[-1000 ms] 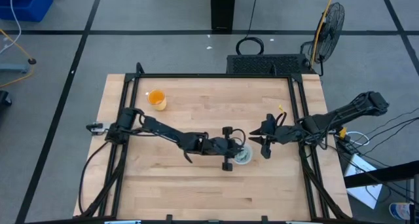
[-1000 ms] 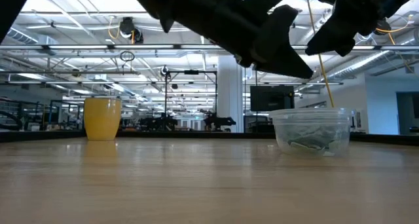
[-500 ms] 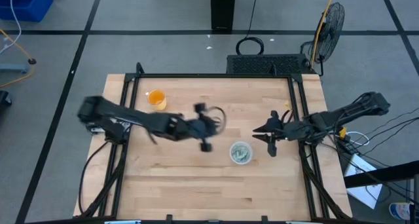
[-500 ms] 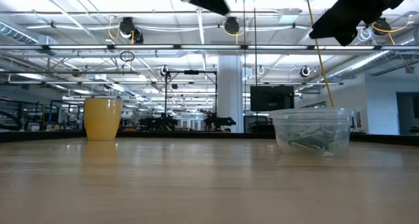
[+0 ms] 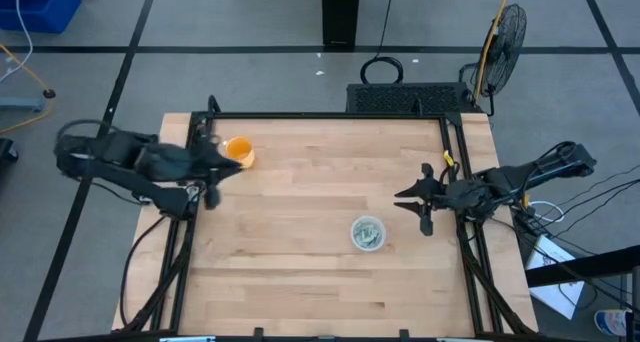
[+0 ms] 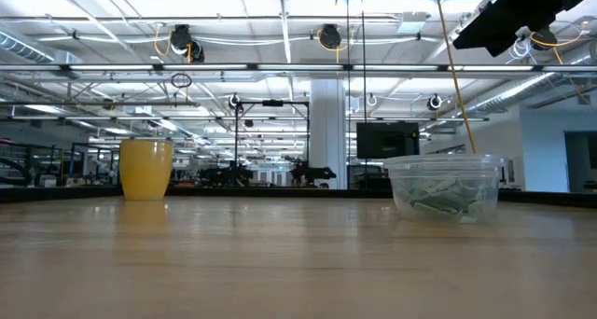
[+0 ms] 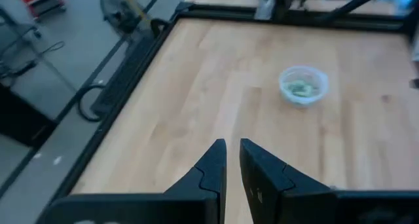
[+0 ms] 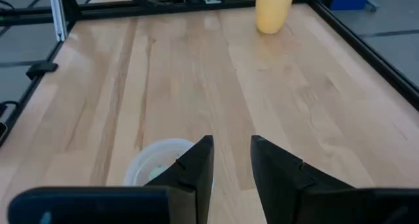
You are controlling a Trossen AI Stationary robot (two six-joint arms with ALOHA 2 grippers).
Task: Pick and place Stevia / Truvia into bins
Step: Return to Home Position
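Observation:
The clear cup (image 5: 367, 233) stands on the table right of its middle, and green and white sachets (image 6: 443, 202) lie inside it; no sachet shows on the bare wood. The cup also shows in the left wrist view as the clear cup (image 7: 302, 85) and in the right wrist view as the clear cup (image 8: 160, 160). My left gripper (image 5: 215, 172) hovers at the table's left edge beside the orange cup (image 5: 238, 152); its fingers (image 7: 219, 155) are slightly open. My right gripper (image 5: 402, 195) hangs open above the table, just right of the clear cup and slightly farther back.
The orange cup (image 6: 145, 169) stands near the far left corner. A black frame (image 5: 330, 115) runs around the table's far, left and right edges. A fan (image 5: 505, 32) and cables stand on the floor beyond the far right corner. Bare wood (image 5: 300, 282) spans the near half.
My left arm has swung away from above the clear cup, across the table to its left edge, ending beside the orange cup; it has left the low view. My right gripper has drawn back a little toward the table's right edge. The cup and sachets have stayed put.

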